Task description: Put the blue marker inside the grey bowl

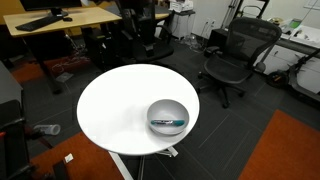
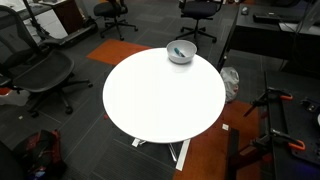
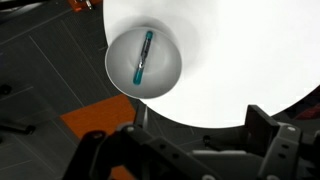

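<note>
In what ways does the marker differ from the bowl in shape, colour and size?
The marker is a slim straight stick; the bowl is round and hollow. The marker is teal-blue; the bowl is light grey. The marker is shorter than the bowl is wide. Both are near the table edge, the marker lying inside the bowl.

white round table (image 2: pixel 160 100), office chairs (image 1: pixel 236 55), desk (image 1: pixel 62 18)
</note>
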Action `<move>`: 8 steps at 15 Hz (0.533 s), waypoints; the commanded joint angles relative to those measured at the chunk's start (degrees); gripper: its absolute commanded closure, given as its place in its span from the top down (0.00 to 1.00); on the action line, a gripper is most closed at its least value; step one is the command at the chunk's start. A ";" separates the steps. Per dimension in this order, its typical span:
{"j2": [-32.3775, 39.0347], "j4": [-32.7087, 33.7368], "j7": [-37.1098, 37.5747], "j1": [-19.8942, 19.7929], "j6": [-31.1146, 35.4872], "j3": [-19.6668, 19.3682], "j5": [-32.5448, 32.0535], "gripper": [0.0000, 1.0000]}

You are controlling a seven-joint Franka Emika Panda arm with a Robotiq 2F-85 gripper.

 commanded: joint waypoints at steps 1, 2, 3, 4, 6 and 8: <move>-8.24 -5.23 -0.14 0.16 -7.77 1.69 -3.18 1.00; -9.51 -5.67 0.02 0.18 -9.77 2.26 -3.77 1.00; -10.73 -6.37 -0.42 0.17 -11.14 2.76 -4.07 1.00; -11.64 -6.96 -0.25 0.19 -12.32 3.30 -4.67 1.00; -9.33 -4.89 -0.14 -0.33 -11.43 3.45 -3.35 1.00; -10.73 -6.08 -0.15 -0.25 -12.01 3.99 -3.60 1.00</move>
